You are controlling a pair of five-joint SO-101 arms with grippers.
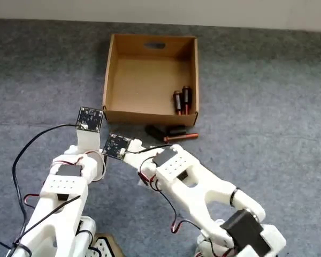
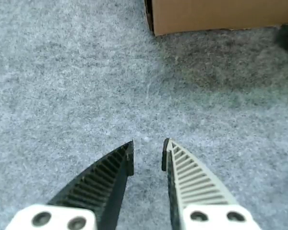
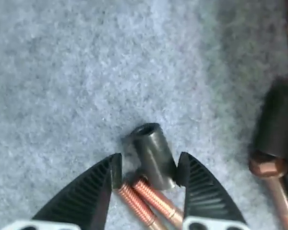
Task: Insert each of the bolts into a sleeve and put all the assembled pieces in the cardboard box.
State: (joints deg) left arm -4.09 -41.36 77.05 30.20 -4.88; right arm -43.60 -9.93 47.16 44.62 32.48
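From above, we see the cardboard box [image 1: 150, 75] at the far middle of the grey felt table [image 1: 267, 107]. Two assembled pieces [image 1: 182, 100] lie in its near right corner. Just outside its near wall lie black sleeves [image 1: 166, 130] and a copper bolt [image 1: 181, 137]. The left arm [image 1: 69, 184] points at the box's near left corner, and the right arm [image 1: 187, 174] angles in beside it.

In the left wrist view, the left gripper [image 2: 148, 154] holds its jaws apart over bare felt, near the box corner.

In the right wrist view, the right gripper [image 3: 149, 168] has its jaws spread on either side of a black sleeve [image 3: 152, 148]. Two threaded bolts [image 3: 151, 203] lie at the sleeve's end. Apart from these, another sleeve [image 3: 278, 120] lies with a copper bolt head [image 3: 265, 165] at its end.
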